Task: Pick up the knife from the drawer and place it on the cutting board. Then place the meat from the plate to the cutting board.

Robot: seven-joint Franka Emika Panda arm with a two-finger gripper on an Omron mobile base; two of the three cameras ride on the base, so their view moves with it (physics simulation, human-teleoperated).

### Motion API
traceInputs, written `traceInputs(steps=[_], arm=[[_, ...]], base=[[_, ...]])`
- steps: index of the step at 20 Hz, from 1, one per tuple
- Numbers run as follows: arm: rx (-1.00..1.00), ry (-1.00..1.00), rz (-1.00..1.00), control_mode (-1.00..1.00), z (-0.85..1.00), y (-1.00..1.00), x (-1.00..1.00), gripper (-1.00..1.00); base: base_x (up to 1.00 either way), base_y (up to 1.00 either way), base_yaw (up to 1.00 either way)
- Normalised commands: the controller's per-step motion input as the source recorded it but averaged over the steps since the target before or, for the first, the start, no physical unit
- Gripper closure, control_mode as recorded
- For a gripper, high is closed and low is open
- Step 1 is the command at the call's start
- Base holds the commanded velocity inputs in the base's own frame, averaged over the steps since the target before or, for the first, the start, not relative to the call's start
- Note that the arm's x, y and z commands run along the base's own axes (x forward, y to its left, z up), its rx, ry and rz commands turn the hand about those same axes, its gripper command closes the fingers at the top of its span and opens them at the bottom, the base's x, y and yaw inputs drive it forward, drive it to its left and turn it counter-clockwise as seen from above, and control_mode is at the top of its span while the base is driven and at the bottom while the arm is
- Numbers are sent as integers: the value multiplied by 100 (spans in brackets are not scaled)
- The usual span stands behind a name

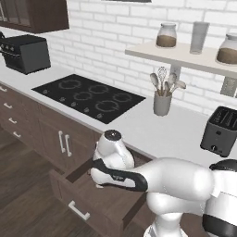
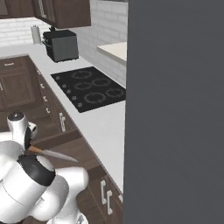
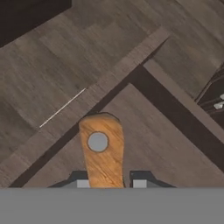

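Gripper [image 3: 108, 183] clamps knife's [image 3: 102, 151] light-brown wooden handle, grey rivet showing.

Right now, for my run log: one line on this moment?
tool: shut on knife | knife: lifted over open drawer | cutting board: pending

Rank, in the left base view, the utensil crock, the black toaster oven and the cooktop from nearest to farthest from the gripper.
The gripper works down in the open drawer, gripping the knife.
1. Cooktop: on the counter just behind the drawer.
2. Utensil crock: farther back, to the right, below the shelf.
3. Toaster oven: far left corner, farthest.
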Motion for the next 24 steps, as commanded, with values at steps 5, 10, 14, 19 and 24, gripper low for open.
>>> traceInputs(steps=[5, 10, 14, 19, 24], arm=[[3, 0, -15, -100, 100, 15, 0, 100], [1, 7, -17, -100, 100, -1, -10, 100], [-2, 26, -10, -100, 100, -33, -29, 100], [-16, 23, -2, -100, 100, -73, -39, 100], [-27, 10, 5, -100, 89, -66, -26, 100]], base=[[0, 0, 0], [0, 0, 0], [0, 0, 0], [0, 0, 0], [0, 0, 0]])
